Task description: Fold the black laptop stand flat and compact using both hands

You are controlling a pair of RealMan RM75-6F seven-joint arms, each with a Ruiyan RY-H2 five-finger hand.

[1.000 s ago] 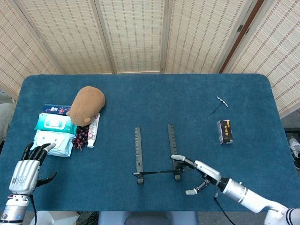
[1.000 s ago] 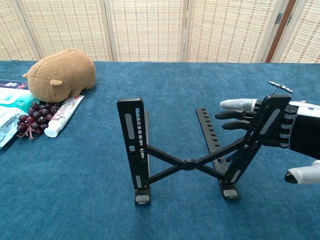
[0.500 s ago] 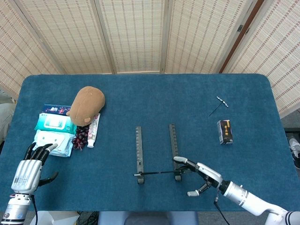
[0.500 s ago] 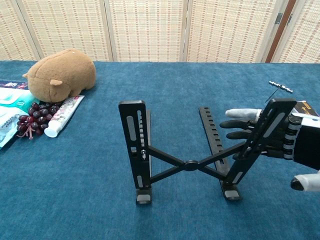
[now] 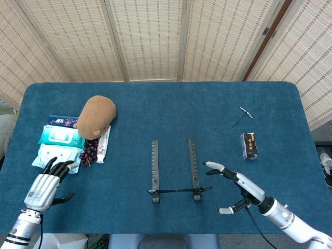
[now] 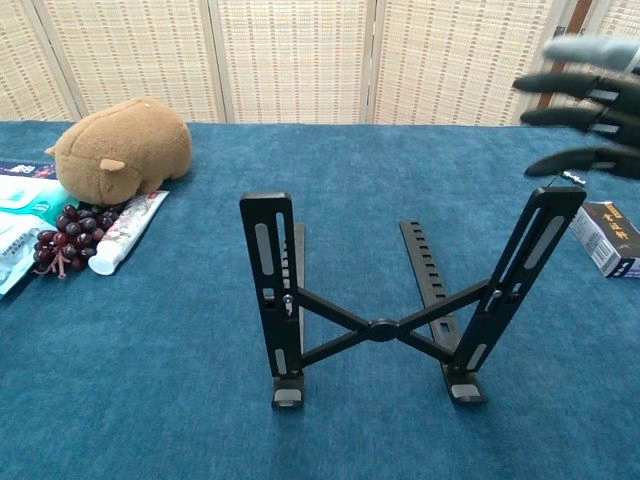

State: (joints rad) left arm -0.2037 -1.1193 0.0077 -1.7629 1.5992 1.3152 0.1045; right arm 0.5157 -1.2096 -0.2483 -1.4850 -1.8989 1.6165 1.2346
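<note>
laptop stand (image 6: 380,300), black and unfolded, sits on the blue table (image 5: 171,104) near the front edge, a little right of centre, with two notched rails lying flat toward the back and two slotted uprights raised at the front, joined by a crossed brace. nothing touches it. right hand (image 5: 234,188) hovers to the right of the stand and clear of it, fingers spread apart and holding nothing; in the chest view only its dark fingertips (image 6: 575,85) show, at the top right above the right upright. left hand (image 5: 47,182) sits at the table's front left corner, well apart from the stand, just in front of the wipes packs (image 5: 58,148); its fingers look loosely curled and nothing seems to be in them, though the head view is too small to be sure whether they touch the nearest pack. a brown plush toy (image 6: 125,150) lies at the left, with a bunch of dark grapes (image 6: 65,243) and a small tube (image 6: 128,232) beside it. at the right are a small dark box (image 5: 249,146) and, behind it, a thin metal tool (image 5: 243,116).
</note>
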